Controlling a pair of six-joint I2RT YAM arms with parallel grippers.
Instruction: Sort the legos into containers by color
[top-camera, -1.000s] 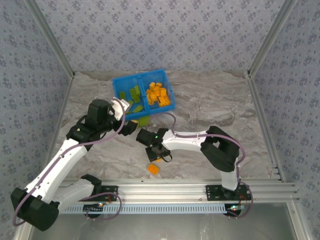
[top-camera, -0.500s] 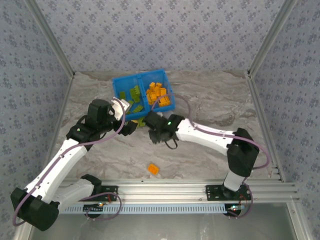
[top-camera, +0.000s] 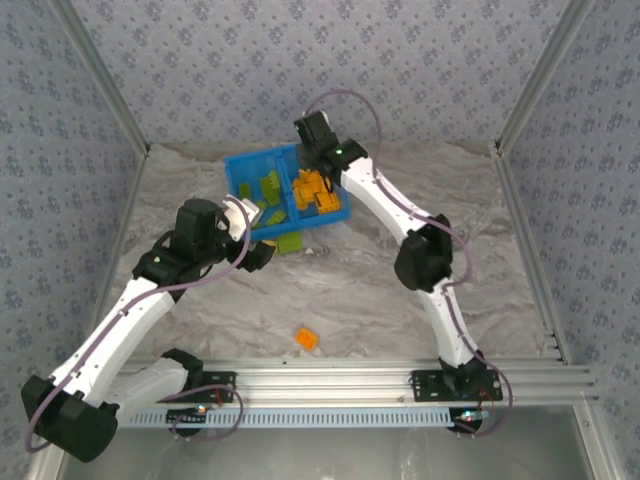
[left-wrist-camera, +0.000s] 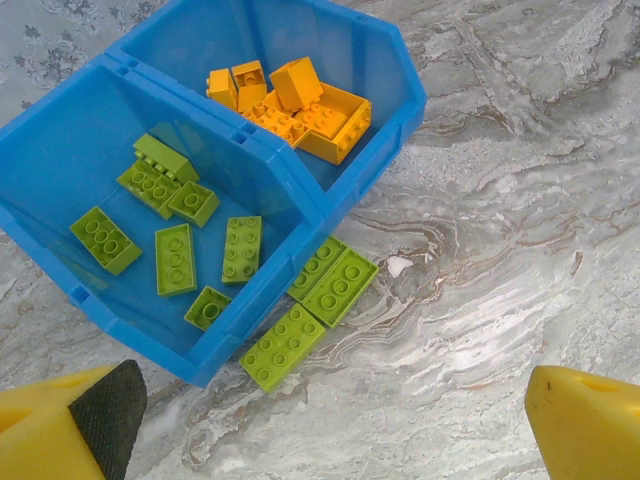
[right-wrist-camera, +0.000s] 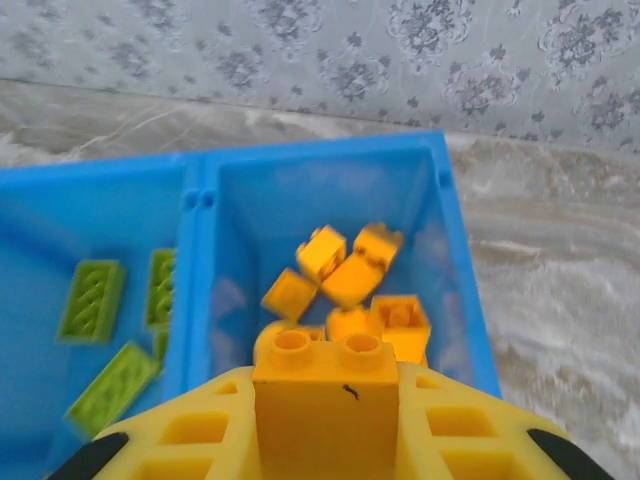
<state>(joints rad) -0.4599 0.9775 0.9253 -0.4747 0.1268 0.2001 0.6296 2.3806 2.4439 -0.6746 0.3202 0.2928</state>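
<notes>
Drop-off step: right jaws pinching orange brick (right-wrist-camera: 325, 400) above right compartment (right-wrist-camera: 330, 180) of blue bin (top-camera: 234, 165), apparently clear of rim. Next: spread, release. Left jaws spread wide above green bricks (left-wrist-camera: 320, 300) on tabletop (left-wrist-camera: 500, 200), bin's 6 o'clock.

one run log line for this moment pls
right gripper: shut on orange brick, at orange compartment | left gripper: open | loose: three green bricks beside bin, stray orange brick on table
</notes>
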